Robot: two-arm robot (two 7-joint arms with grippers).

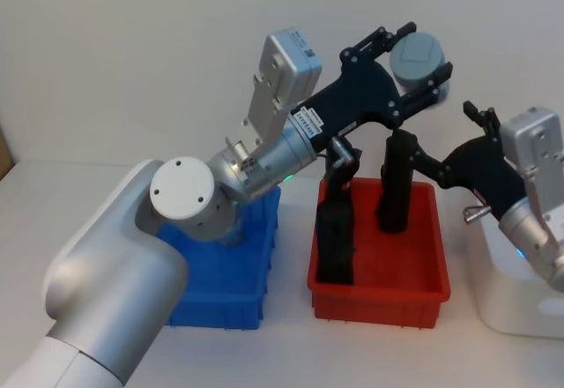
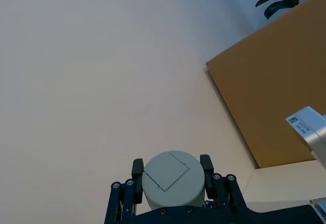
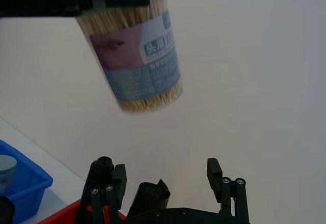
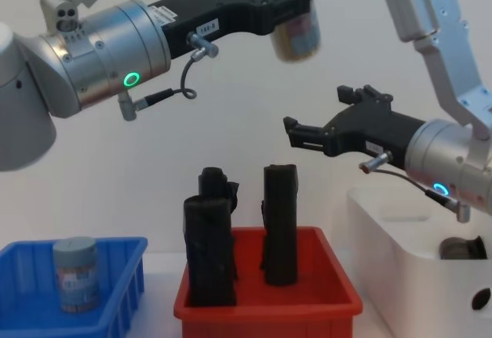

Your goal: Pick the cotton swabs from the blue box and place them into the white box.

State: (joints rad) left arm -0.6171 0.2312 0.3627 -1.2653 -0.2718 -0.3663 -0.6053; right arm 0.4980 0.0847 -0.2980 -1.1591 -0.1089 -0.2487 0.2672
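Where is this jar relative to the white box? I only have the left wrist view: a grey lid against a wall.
Observer: The cotton swabs jar, held in the left gripper, hangs high above the red bin, short of the white box.
Operator: Is the right gripper in the way?
Observer: The right gripper is open, below the jar, reaching in from the white box's side.
Operator: Any more jars in the blue box?
Observer: A second jar stands upright in the blue box.

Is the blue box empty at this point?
No, one jar of cotton swabs stands upright inside the blue box, as the chest view shows.
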